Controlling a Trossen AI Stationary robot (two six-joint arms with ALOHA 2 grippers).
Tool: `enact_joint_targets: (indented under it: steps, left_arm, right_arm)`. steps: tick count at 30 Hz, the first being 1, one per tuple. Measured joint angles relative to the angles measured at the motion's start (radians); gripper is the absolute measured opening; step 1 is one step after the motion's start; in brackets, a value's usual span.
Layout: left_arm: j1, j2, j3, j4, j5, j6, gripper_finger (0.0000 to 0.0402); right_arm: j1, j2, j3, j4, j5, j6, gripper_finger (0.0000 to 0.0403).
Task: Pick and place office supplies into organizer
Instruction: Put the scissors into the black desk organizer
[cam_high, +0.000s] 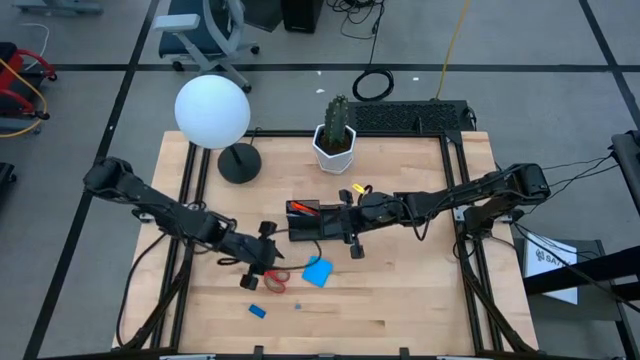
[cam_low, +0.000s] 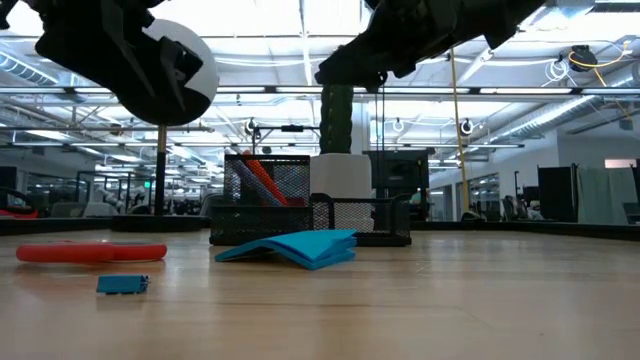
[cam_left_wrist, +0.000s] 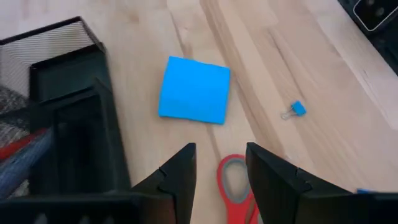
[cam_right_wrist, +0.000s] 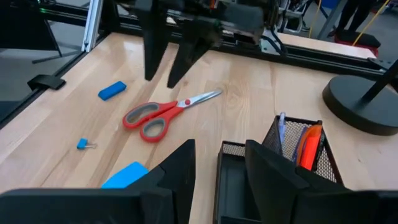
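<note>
**Red scissors on the table, both grippers empty**

Left gripper (cam_high: 268, 272) hovers over the scissors (cam_right_wrist: 163, 112), jaws spread. Right gripper (cam_high: 352, 238) hangs above the organizer (cam_high: 313, 223), jaws spread. Blue pad (cam_high: 318, 271) lies beside the scissors.

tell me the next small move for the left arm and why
Probably lower the left tool straight down onto the red-handled scissors. Its fingers are open and hover well above a red handle loop, and the scissors lie flat on the table, not yet gripped. The organizer stands close by; the right tool waits open over it.
</note>
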Motion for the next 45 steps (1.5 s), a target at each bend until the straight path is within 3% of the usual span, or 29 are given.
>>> enact_joint_targets:
  steps: [9, 23, 32, 45]
  left_arm:
    - [-0.072, 0.113, 0.105, -0.065, 0.030, -0.060, 0.0145]
    - [-0.206, 0.232, 0.114, -0.150, 0.026, -0.211, 0.0145]
    - [-0.193, 0.362, 0.114, -0.152, 0.016, -0.235, 0.0145]
    - [-0.151, 0.394, 0.114, -0.100, -0.019, -0.288, 0.0143]
  right_arm:
    - [0.000, 0.000, 0.000, -0.015, 0.000, 0.005, 0.0130]
    - [0.000, 0.000, 0.000, -0.022, 0.004, 0.013, 0.0130]
    - [-0.001, 0.000, 0.000, -0.022, 0.004, 0.027, 0.0130]
    - [-0.001, 0.000, 0.000, -0.023, 0.004, 0.027, 0.0130]
